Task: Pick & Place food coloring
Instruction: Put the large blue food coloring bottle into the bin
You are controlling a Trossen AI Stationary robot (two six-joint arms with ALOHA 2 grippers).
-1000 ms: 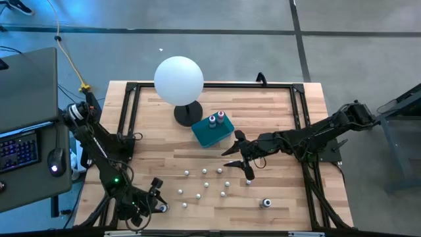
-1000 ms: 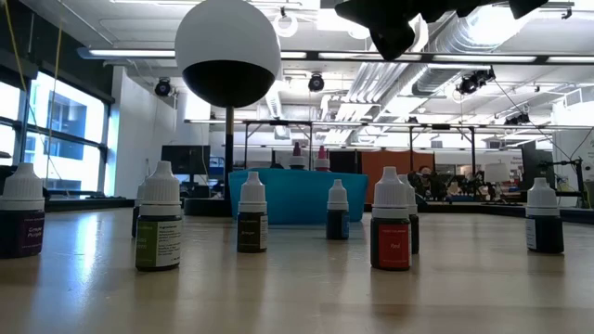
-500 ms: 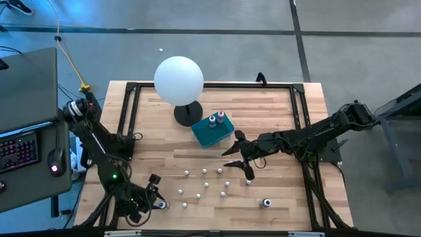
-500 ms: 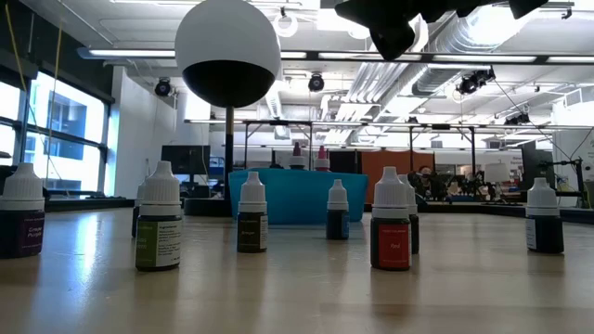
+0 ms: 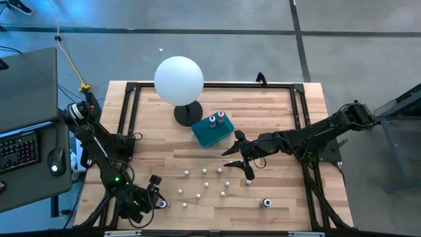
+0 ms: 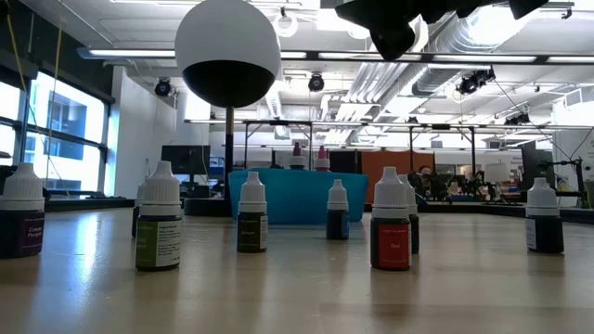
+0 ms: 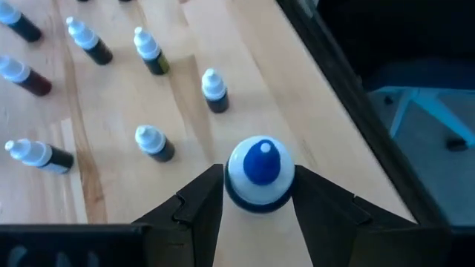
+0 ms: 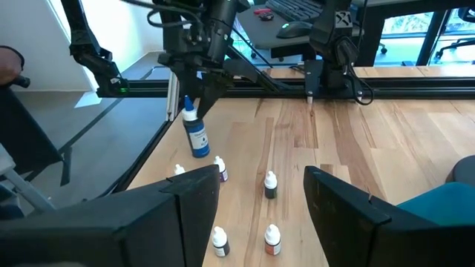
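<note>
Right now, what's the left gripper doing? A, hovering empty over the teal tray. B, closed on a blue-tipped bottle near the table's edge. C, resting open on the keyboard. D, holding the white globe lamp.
B: in the left wrist view the left gripper has both fingers pressed against the blue-tipped bottle, near the table's edge.

Change over 1.0 s, high view. The left gripper (image 5: 156, 195), its fingers clamped on the blue-topped bottle (image 7: 260, 174), sits slightly farther from the table's near edge (image 5: 217, 230) than 1.0 s ago. At 0.5 s ago it stands a little more toward the left side, and it now lies a trace back toward the right. The upper joint of the left arm (image 5: 79, 112) appears to swing outward and return. The shift is small and only faintly resolved.
</note>
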